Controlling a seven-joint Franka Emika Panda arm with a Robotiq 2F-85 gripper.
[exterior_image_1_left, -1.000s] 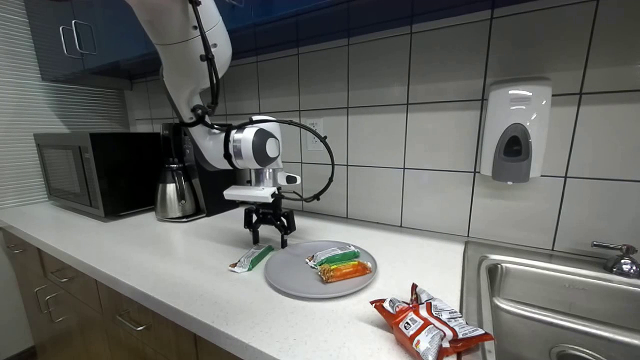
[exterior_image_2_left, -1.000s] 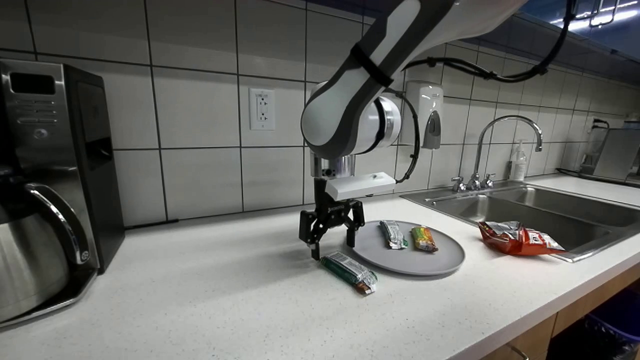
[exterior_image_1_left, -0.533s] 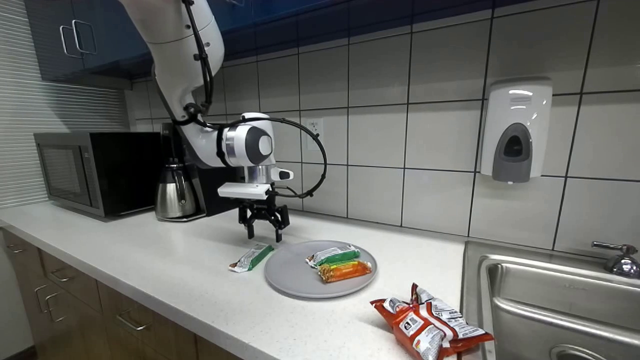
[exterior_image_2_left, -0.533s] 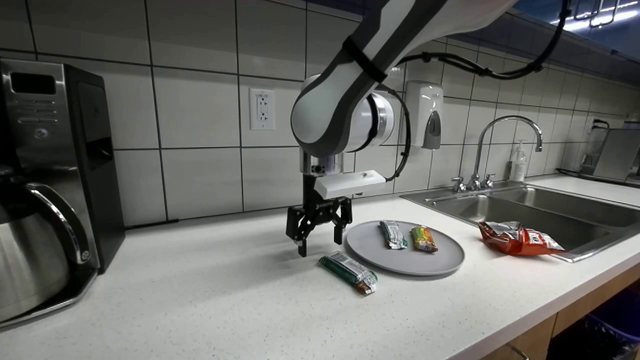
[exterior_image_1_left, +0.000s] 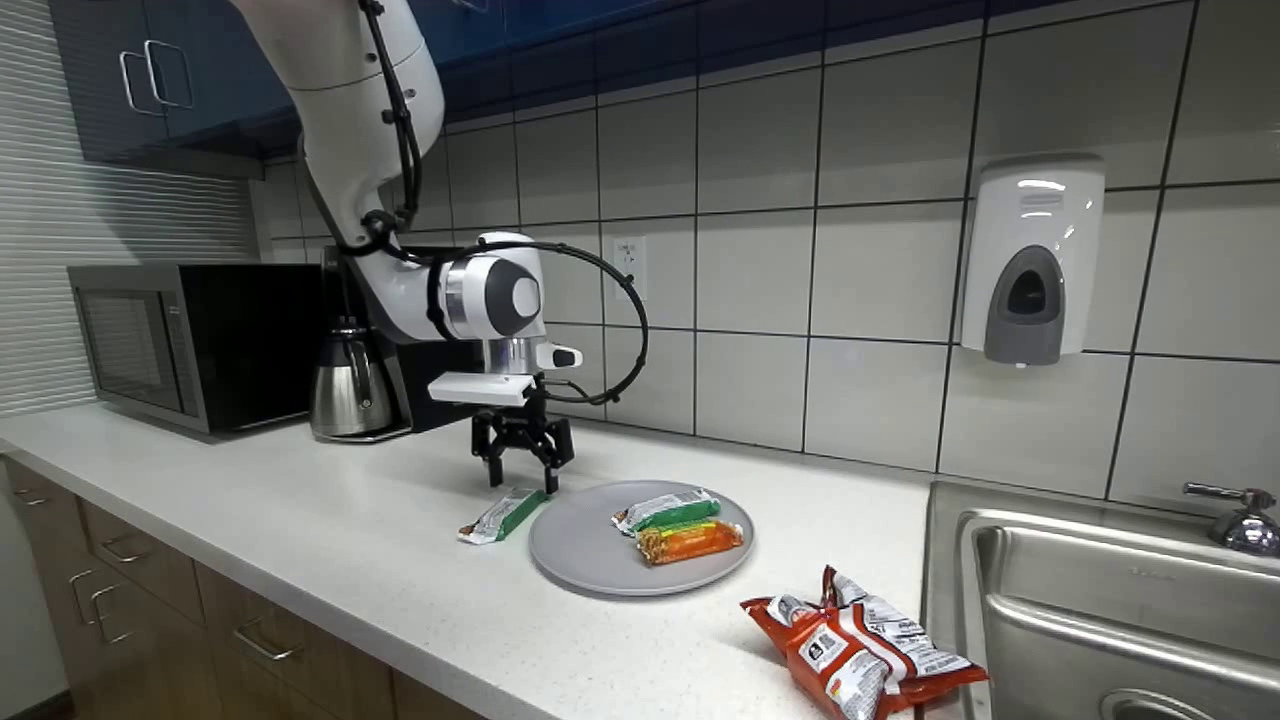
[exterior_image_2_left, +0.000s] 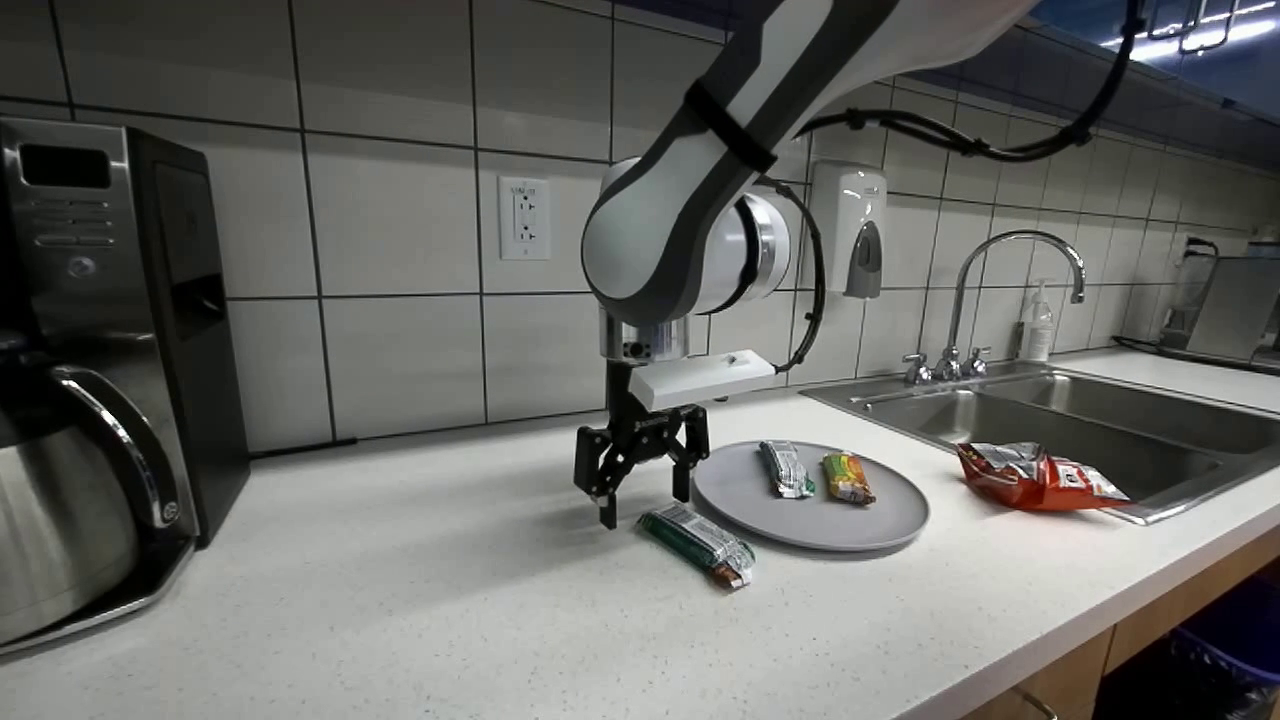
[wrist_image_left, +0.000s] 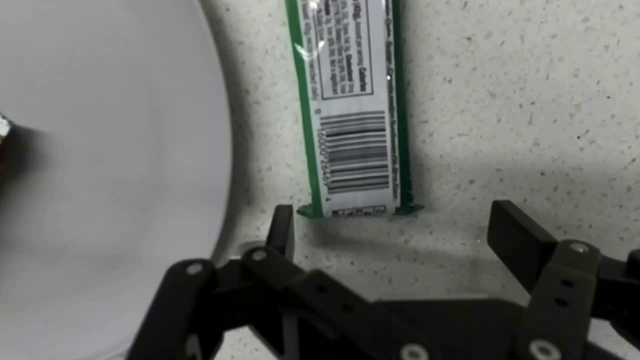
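A green and silver wrapped bar (exterior_image_1_left: 505, 517) lies on the white counter just beside the grey plate (exterior_image_1_left: 580, 562). My black gripper (exterior_image_2_left: 645, 502) points straight down, low over the counter at the bar's far end, with its jaws wide apart and nothing between them. In the wrist view the barcode end of the bar (wrist_image_left: 352, 125) sits just ahead of the gap between the fingertips, nearer the left one; the plate (wrist_image_left: 125, 150) lies left of that finger. On the plate rest another green bar (exterior_image_2_left: 787, 470) and an orange-yellow bar (exterior_image_2_left: 848, 478). Contact with the loose bar is not visible.
A crumpled red bag (exterior_image_1_left: 850, 650) lies by the steel sink (exterior_image_1_left: 1130, 600). The coffee maker (exterior_image_2_left: 180, 330) and microwave (exterior_image_1_left: 200, 345) stand along the counter. Behind the arm runs the tiled wall, with a soap dispenser (exterior_image_1_left: 1035, 260) on it.
The gripper has shifted left in both exterior views, rising a little and then sinking again. Its jaws have stayed apart. The bars, plate and bag lie where they were.
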